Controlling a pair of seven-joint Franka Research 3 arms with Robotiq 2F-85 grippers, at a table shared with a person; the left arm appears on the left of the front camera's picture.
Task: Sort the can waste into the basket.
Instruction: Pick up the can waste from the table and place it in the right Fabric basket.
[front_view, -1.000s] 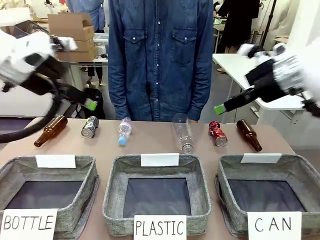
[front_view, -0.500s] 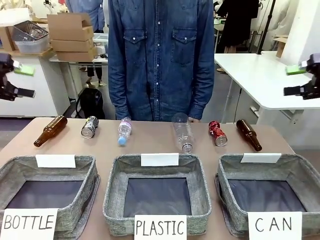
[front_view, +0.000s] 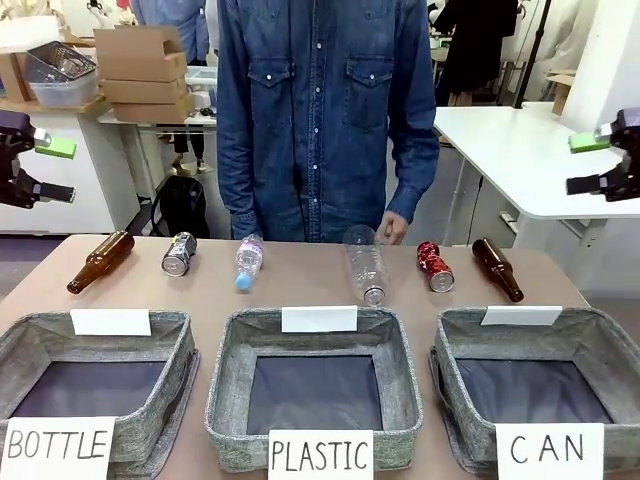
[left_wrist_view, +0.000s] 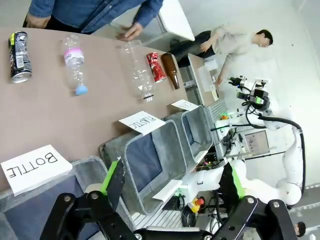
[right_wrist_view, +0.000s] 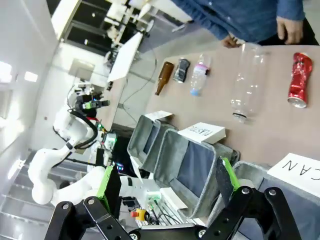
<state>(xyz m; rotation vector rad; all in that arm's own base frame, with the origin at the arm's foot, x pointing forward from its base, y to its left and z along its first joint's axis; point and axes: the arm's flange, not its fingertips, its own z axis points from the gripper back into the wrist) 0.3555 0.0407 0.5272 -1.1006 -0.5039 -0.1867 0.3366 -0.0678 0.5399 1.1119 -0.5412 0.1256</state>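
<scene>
Front view: left gripper (front_view: 55, 168), right gripper (front_view: 585, 163) open, empty; pre-reach; next prob grab silver-black can (front_view: 435, 267) for CAN basket (front_view: 610, 325)

Three white cards with hand-written black capitals sit along the near edge of the desk (front_view: 300, 285). In the front view, the left card (front_view: 57, 447) at 7 o'clock reads BOTTLE, in front of the left basket (front_view: 185, 350). The middle card (front_view: 320, 455) at 6 o'clock reads PLASTIC, before the middle basket (front_view: 225, 370). The right card (front_view: 549, 451) at 5 o'clock reads CAN, before the right basket (front_view: 445, 345). At the desk's 11 o'clock, the silver can (front_view: 180, 253) carries print too small to read.
</scene>
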